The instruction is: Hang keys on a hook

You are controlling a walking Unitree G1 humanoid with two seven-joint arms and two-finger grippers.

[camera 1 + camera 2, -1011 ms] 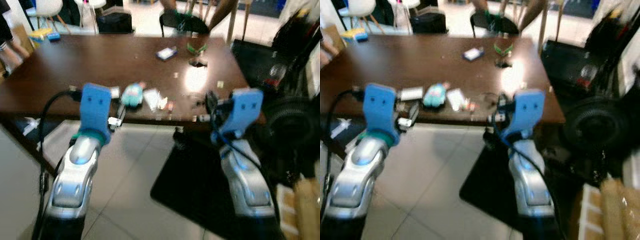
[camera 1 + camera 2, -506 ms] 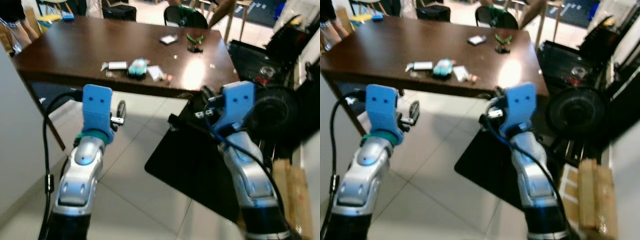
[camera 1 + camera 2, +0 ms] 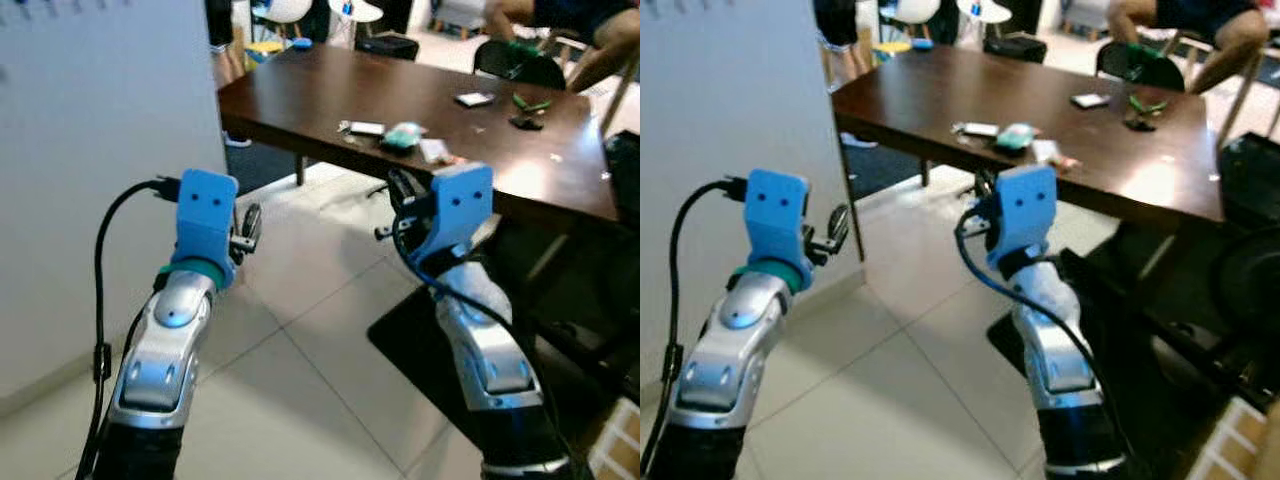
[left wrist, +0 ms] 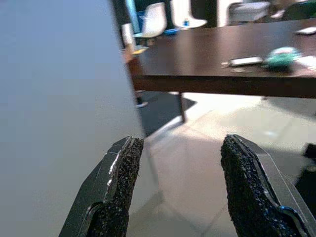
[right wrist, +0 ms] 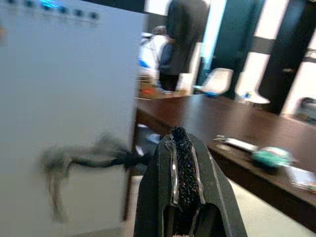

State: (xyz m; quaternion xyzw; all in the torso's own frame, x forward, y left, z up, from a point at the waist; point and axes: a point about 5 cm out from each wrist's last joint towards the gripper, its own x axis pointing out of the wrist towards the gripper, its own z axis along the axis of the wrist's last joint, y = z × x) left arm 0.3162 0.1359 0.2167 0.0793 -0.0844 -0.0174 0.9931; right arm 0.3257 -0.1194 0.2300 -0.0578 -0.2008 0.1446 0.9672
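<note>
My right gripper (image 5: 179, 140) is shut, and a dark cord runs out from its fingers to a blurred grey bunch of keys (image 5: 54, 165) swinging in front of a white panel (image 5: 64, 89). Small dark knobs (image 5: 49, 4) line the panel's top; blur hides whether they are hooks. In the head views the right gripper (image 3: 400, 193) is raised in front of the table, with the keys hard to make out there. My left gripper (image 3: 247, 222) is held up beside the white panel (image 3: 90, 150). It is open, with nothing between its fingers (image 4: 123, 168).
A dark wooden table (image 3: 330, 95) stands ahead on the right, carrying a teal object (image 3: 405, 135), a white card (image 3: 367, 128) and small items. A person (image 3: 565, 20) sits at its far side and another (image 5: 180, 44) stands beyond. A black mat (image 3: 420, 340) lies on the tiled floor.
The camera has swung left: the white panel now takes up the left side and the table has slid to the upper right. Both arms keep the same raised pose.
</note>
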